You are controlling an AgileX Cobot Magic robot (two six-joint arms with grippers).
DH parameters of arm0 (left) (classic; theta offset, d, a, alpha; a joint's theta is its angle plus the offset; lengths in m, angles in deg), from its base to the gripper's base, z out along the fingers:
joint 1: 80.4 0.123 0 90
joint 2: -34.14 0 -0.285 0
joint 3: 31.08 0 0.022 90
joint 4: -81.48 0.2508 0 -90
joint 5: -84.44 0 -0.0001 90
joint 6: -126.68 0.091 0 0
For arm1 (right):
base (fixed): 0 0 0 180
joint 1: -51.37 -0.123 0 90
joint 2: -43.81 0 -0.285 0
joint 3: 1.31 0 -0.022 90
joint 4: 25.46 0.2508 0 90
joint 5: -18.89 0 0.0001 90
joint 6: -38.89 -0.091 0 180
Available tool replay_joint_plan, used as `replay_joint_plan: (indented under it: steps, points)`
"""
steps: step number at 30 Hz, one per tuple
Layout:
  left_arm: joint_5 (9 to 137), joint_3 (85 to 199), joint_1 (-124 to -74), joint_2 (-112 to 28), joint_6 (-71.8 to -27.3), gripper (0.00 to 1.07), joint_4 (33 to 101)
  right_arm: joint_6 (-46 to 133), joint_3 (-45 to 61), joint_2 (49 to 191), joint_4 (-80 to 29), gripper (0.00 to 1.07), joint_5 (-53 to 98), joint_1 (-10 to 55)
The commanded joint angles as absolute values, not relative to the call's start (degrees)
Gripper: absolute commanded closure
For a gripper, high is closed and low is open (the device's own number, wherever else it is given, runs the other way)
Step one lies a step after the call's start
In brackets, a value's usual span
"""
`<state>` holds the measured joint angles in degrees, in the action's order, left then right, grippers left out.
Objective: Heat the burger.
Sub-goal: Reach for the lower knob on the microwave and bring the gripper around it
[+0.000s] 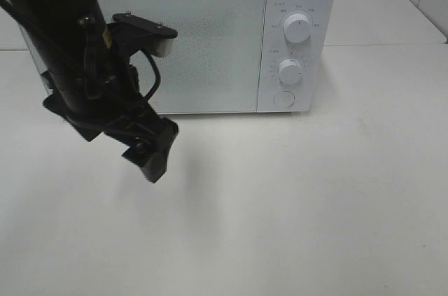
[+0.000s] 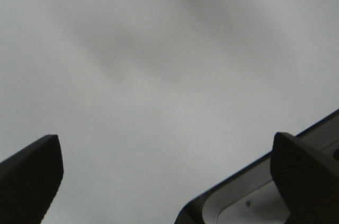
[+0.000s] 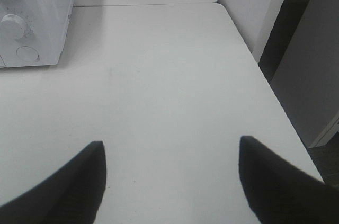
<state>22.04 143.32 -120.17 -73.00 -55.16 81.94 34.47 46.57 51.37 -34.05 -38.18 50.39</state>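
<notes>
The burger is out of view. A white microwave (image 1: 210, 37) stands at the back of the table with its door closed; its control side with knobs also shows in the right wrist view (image 3: 32, 12). My left gripper (image 1: 159, 108) hangs in front of the left part of the door, its black fingers (image 1: 152, 156) spread wide and empty. In the left wrist view the left gripper (image 2: 167, 181) is open against a blurred grey surface. My right gripper (image 3: 169, 181) is open over bare table, holding nothing.
Two white knobs (image 1: 297, 29) and a round button (image 1: 283, 98) sit on the microwave's right panel. The white table (image 1: 294, 198) runs in front of it. The table's right edge (image 3: 275, 91) drops off beside a dark gap and white cabinets.
</notes>
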Motion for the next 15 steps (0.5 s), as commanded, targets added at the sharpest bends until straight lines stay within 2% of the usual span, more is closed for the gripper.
replay_joint_plan:
  steps: [1, 6, 8, 10, 11, 12, 13, 14, 15]
  points:
    - [16.77, 143.55, -119.71, -71.33, -55.90, 0.05, 83.94, 34.59, 46.74, 49.99, -34.45, 0.38, -37.89, 50.79]
    - [16.89, 143.55, -115.98, -67.73, -55.90, 0.05, 83.83, 34.59, 46.74, 49.99, -34.45, 0.38, -37.89, 50.79]
    - [16.26, 143.55, -111.52, -65.38, -55.90, 0.05, 83.60, 34.59, 46.74, 49.99, -34.45, 0.38, -37.89, 50.79]
    - [15.74, 143.55, -110.14, -64.57, -55.56, 0.05, 83.26, 34.59, 46.74, 49.99, -34.45, 0.38, -37.89, 50.79]
    - [14.54, 143.55, -106.87, -63.08, -54.75, 0.05, 82.28, 34.59, 46.74, 49.99, -34.45, 0.38, -37.89, 50.79]
    - [14.54, 143.55, -106.87, -63.08, -54.75, 0.05, 82.28, 34.59, 46.74, 49.99, -34.45, 0.38, -37.89, 50.79]
    - [13.96, 143.55, -104.87, -62.34, -53.72, 0.05, 81.48, 34.59, 46.74, 49.99, -34.45, 0.38, -37.89, 50.79]
    - [13.45, 143.32, -100.74, -60.68, -51.49, 0.05, 79.30, 34.59, 46.74, 49.99, -34.45, 0.38, -37.89, 50.79]
    - [13.45, 143.32, -100.74, -60.68, -51.49, 0.05, 79.30, 34.59, 46.74, 49.99, -34.45, 0.38, -37.89, 50.79]
